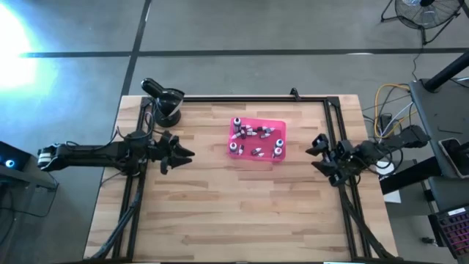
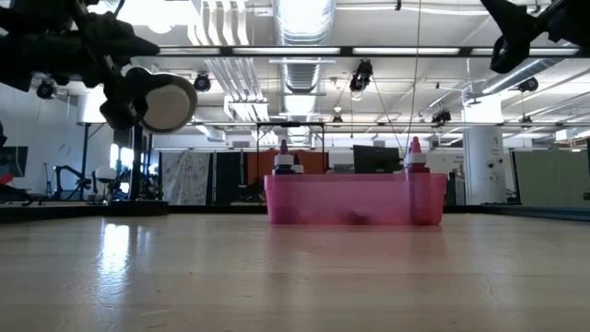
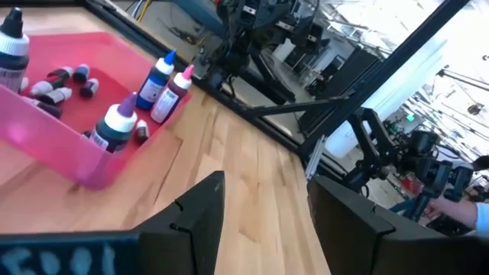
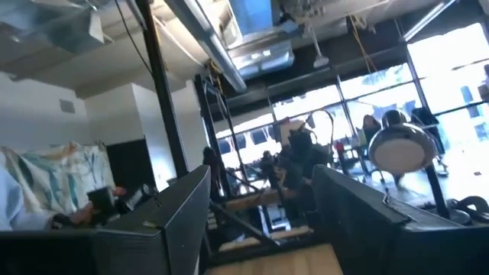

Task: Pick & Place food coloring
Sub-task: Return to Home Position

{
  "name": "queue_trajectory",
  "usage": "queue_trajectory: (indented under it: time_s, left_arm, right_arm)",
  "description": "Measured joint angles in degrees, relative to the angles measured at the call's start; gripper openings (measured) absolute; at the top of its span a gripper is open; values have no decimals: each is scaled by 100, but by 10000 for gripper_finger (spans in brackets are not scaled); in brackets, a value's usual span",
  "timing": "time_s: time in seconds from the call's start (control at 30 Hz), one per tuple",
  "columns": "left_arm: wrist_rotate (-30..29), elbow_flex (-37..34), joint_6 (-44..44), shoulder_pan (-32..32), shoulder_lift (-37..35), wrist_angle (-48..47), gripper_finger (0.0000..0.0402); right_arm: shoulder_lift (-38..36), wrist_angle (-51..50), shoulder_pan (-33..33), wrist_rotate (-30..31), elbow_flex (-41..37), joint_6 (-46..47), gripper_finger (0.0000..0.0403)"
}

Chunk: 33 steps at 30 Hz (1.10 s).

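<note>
The left tool [image 1: 183,153] hung spread and empty over the wooden bench [image 1: 242,213], left of the pink tray [image 1: 258,121]. The right tool [image 1: 315,156] hung spread and empty on the other side. The tiny food coloring bottles [image 1: 249,133] lay inside the plastic tray; seen low, its wall hid most.

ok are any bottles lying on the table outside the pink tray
No, the high view shows all the food coloring bottles sitting inside the pink tray.

High view looks straight down on the pink tray [image 1: 275,125]; low view faces it level across the worktop [image 2: 295,277].
</note>
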Motion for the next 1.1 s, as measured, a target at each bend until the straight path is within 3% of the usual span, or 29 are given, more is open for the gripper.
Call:
queue_trajectory:
  time_s: [0.17, 0.47, 0.63, 0.73, 0.83, 1.1]
  left_arm:
    - [-4, -3, -2, -32, 7, -65, 163]
    - [-44, -472, -10, -90, -881, 11, 163]
    - [-44, -981, -11, -90, -1243, -34, 163]
    - [-74, -1013, 3, -92, -1478, -760, 163]
    - [-155, -1001, -14, -107, -1634, -849, 163]
    - [-232, -1026, -31, -111, -2453, -799, 163]
  right_arm:
    - [8, -126, 0, 0, -1, 1, 224]
    - [45, -176, 0, 2, -1, 4, 224]
    - [-476, -743, 0, 4, 1, 3, 224]
    - [-1024, -1275, 0, 13, 1, 15, 224]
    - [-1506, -1750, 0, 15, 1, 11, 224]
    - [-1557, -2210, -11, 4, 3, -2, 224]
